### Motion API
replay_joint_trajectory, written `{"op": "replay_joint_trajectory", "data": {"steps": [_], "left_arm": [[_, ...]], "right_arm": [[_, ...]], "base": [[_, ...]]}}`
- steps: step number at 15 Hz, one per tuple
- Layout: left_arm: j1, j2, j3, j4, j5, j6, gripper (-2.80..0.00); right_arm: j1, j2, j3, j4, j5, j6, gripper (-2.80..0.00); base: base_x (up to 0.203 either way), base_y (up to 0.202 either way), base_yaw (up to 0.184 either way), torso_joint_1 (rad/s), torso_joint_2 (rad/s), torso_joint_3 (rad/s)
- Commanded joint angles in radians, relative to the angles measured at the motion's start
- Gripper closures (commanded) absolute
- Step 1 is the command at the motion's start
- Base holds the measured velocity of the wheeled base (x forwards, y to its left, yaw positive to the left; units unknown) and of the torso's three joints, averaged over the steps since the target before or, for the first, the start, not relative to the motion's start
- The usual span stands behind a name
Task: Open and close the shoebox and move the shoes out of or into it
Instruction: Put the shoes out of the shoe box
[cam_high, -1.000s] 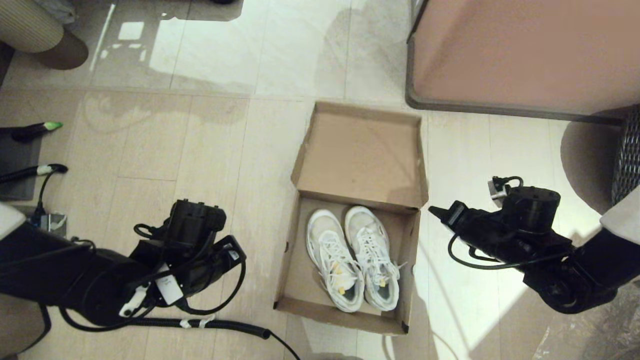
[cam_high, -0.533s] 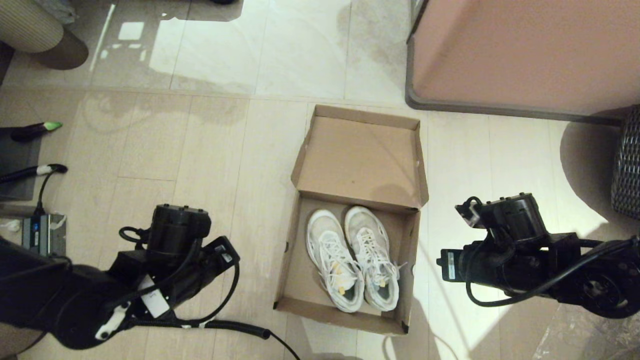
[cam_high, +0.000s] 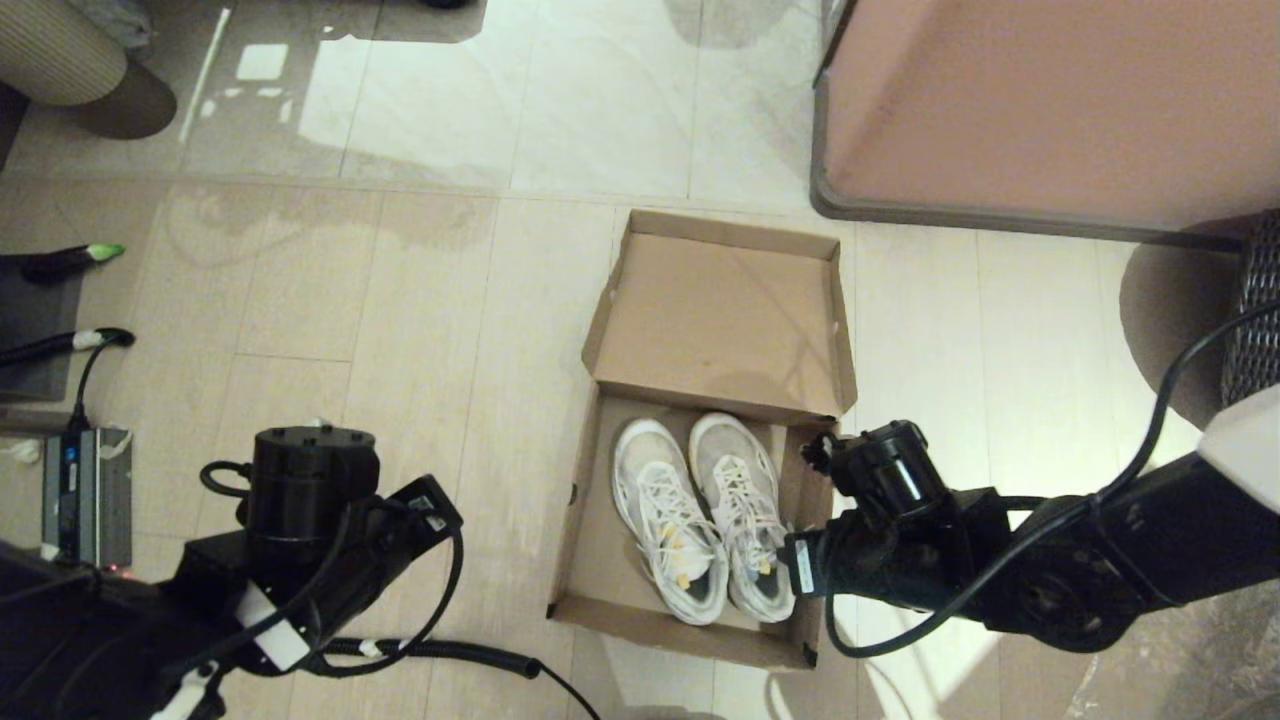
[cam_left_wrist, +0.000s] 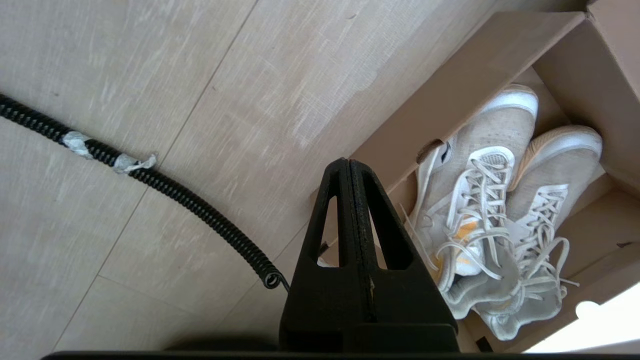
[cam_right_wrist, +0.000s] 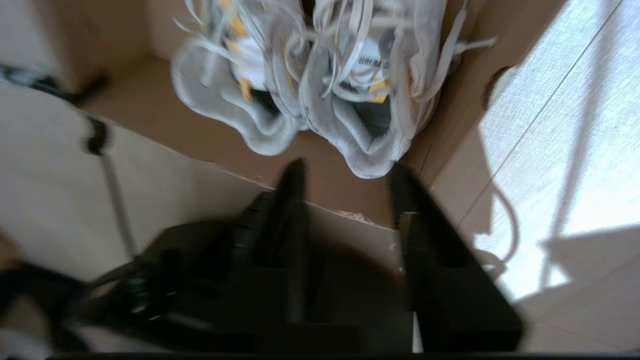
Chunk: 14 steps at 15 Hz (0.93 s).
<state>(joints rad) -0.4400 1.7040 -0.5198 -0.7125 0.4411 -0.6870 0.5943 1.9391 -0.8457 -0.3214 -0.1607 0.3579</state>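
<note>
Shoebox (cam_high: 600, 520) on floor (cam_high: 420, 300), lid flipped back. Shoes (cam_high: 705, 515) side by side inside. Right gripper (cam_right_wrist: 345, 172) over box's right wall nr heels, fingers apart, empty. Left gripper (cam_left_wrist: 350, 165) pressed closed, beside box.

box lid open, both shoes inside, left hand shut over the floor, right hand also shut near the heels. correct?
One error: the right hand is open, not shut; the right wrist view shows a clear gap between its fingers, just short of the heel of the nearer shoe. The rest holds: the shoebox has its lid folded back, both shoes lie inside, and the left hand is shut over the floor.
</note>
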Motion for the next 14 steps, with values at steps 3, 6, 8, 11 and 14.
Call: {"op": "replay_joint_trajectory", "data": {"steps": [3,6,8,11,14], "left_arm": [[0.001,-0.008,0.002,-0.012,0.005,-0.006,0.0],[0.003,-0.028,0.036,-0.061,0.004,-0.006,0.0],[0.005,-0.043,0.046,-0.074,0.004,-0.002,0.0],[0.009,-0.047,0.045,-0.074,0.002,-0.002,0.0],[0.014,-0.055,0.045,-0.074,0.002,-0.001,0.0]], "right_arm": [[0.063,0.157,-0.032,-0.004,-0.051,0.008,-2.8],[0.064,0.248,-0.104,-0.045,-0.112,0.019,-2.8],[0.064,0.305,-0.16,-0.049,-0.168,0.01,-2.8],[0.071,0.348,-0.227,-0.05,-0.174,0.006,-2.8],[0.063,0.406,-0.31,-0.048,-0.177,0.005,-2.8]], "base": [[0.0,0.0,0.0,0.0,0.0,0.0],[0.0,0.0,0.0,0.0,0.0,0.0],[0.0,0.0,0.0,0.0,0.0,0.0],[0.0,0.0,0.0,0.0,0.0,0.0],[0.0,0.0,0.0,0.0,0.0,0.0]]}}
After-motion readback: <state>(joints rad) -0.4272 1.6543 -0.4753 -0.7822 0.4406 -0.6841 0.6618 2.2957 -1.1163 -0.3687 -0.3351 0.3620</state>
